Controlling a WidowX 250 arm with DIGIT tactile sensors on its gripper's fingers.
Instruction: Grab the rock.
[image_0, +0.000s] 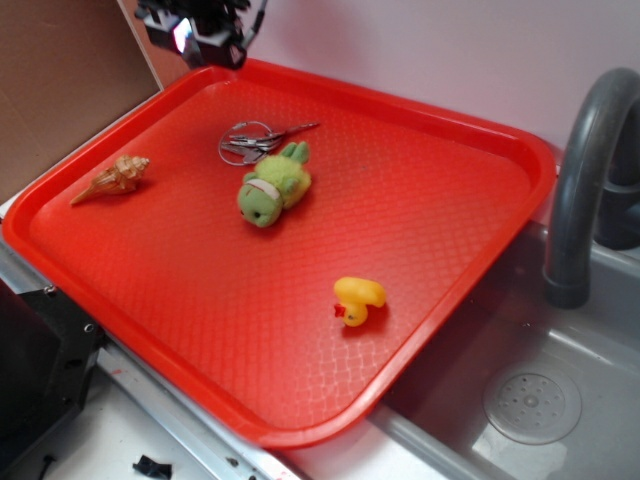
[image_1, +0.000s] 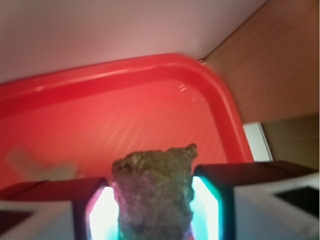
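A yellow rubber duck (image_0: 358, 300) is sitting nearest, toward the red plastic tray's (image_0: 150, 355) near right edge, with bare tray all around it. Mid-tray, a green plush toy (image_0: 274, 184) is lying just beside a metal key ring (image_0: 255, 141), and a tan spiral seashell (image_0: 112, 178) is resting by the left edge. At the far left corner the black pincer (image_0: 205, 28) is hanging above the rim. Only the wrist view is clearly showing the rough brown-grey rock (image_1: 154, 192), which the pincer (image_1: 155, 210) is clamping between its two pads.
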